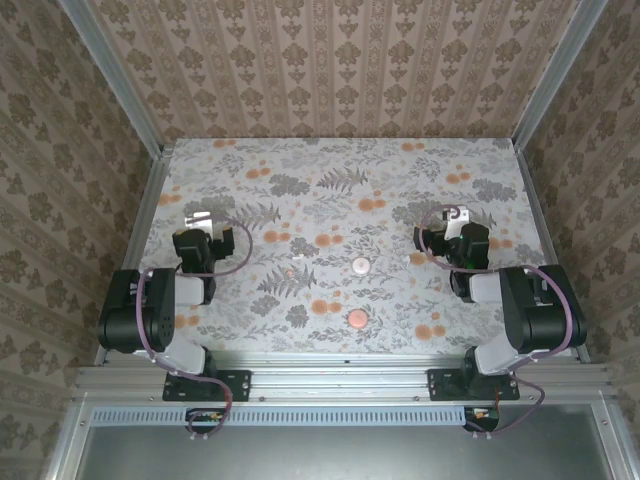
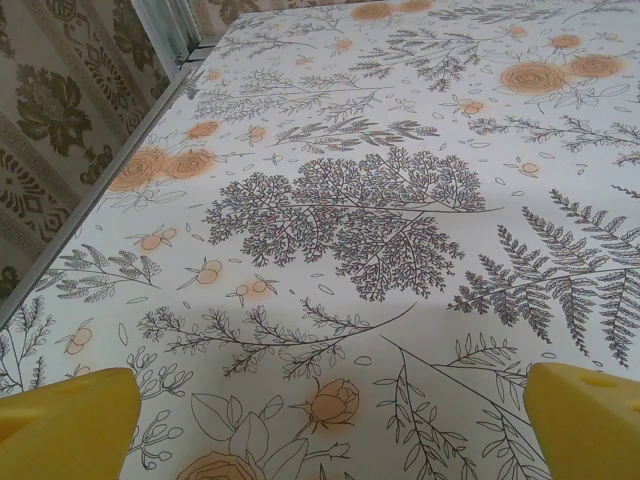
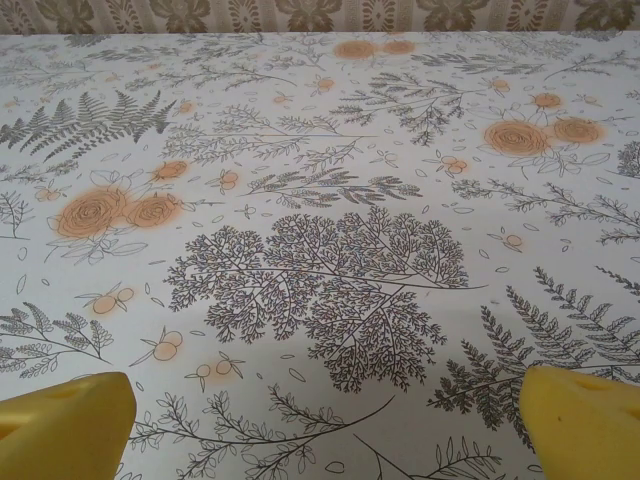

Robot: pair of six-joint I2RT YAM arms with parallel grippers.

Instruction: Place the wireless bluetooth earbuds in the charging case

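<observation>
Left gripper: jaws fully apart, nothing between them. It sits low over the left side of the floral tablecloth, pointing away from the bases. In the left wrist view the yellow fingertips are at the bottom corners of the picture, with bare printed cloth between them, grey ferns and orange flowers. The aluminium frame rail and the wallpapered side wall run up that view's left edge.

Right gripper: same state, jaws wide apart, holding nothing, over the right side of the cloth. In the right wrist view the yellow fingertips frame plain cloth, with the back wall across the top.

The earbud is a tiny pale pinkish speck lying on the cloth roughly mid-table, between the two grippers and nearer the left one. Neither gripper touches it. It is too small to tell its orientation.

Two round discs are on the cloth, the upper white and the lower pink. The upper disc is right of the earbud and about level with it, but apart. The lower disc is closer to the arm bases, well apart from the upper one. I can't tell whether either is part of the charging case.
</observation>
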